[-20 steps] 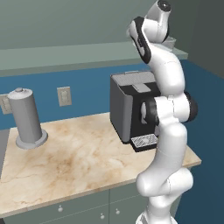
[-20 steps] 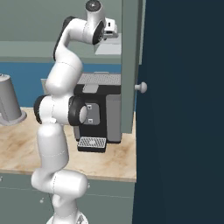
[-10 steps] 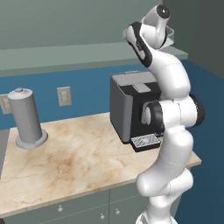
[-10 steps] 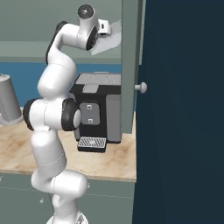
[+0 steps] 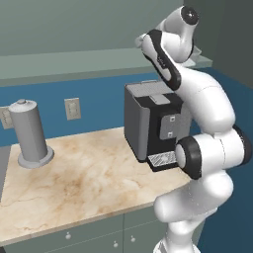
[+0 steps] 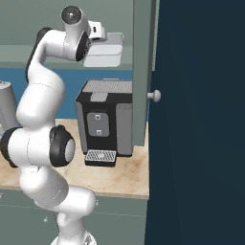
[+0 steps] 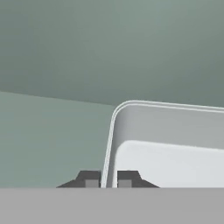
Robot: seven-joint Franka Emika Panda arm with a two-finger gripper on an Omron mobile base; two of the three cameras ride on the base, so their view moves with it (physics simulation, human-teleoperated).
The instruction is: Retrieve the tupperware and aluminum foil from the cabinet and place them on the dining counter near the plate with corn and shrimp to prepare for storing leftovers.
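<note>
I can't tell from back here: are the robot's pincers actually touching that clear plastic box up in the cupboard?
Touching. In the hand view the gripper has one dark fingertip on each side of the tupperware wall, pressed against its thin rim with no gap.

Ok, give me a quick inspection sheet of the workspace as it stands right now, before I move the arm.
Surface: beige marbled worktop, mostly bare.
Job's things: clear tupperware up at the cabinet, its side wall between the fingertips in the hand view. Foil box, plate, corn, shrimp: nothing seen.
Clutter: black coffee machine at the back of the worktop; grey canister at its left end.
Grippers: gripper shut on the tupperware's wall.
Cables: nothing seen.
Surroundings: blue wall with a pale outlet plate; open cabinet door with a round pale knob; dark panel on the right.
</note>
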